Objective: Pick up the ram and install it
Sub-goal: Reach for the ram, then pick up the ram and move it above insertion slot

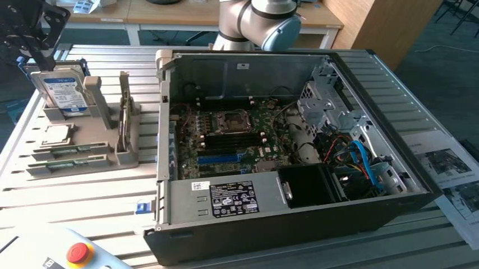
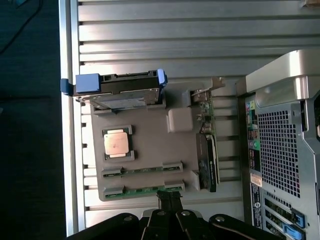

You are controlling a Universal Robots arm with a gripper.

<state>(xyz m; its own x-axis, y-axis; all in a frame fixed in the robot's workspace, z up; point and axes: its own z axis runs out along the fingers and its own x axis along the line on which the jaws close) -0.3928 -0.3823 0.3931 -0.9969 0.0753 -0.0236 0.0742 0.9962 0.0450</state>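
The gripper [image 1: 33, 42], closed on nothing, is hanging above the tray [image 1: 96, 139], with the ram [image 1: 67, 164] lying toward its 6 o'clock in the exterior view (long axis running 9-to-3).

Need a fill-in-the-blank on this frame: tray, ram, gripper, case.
1. The number of ram sticks lying in the gray tray is ___.
2. The hard drive stands ___ in the tray.
3. The gripper hangs over the tray with its jaws ___.
4. The PC case has its upward side ___, showing the motherboard.
Missing words: two; upright; shut; open.
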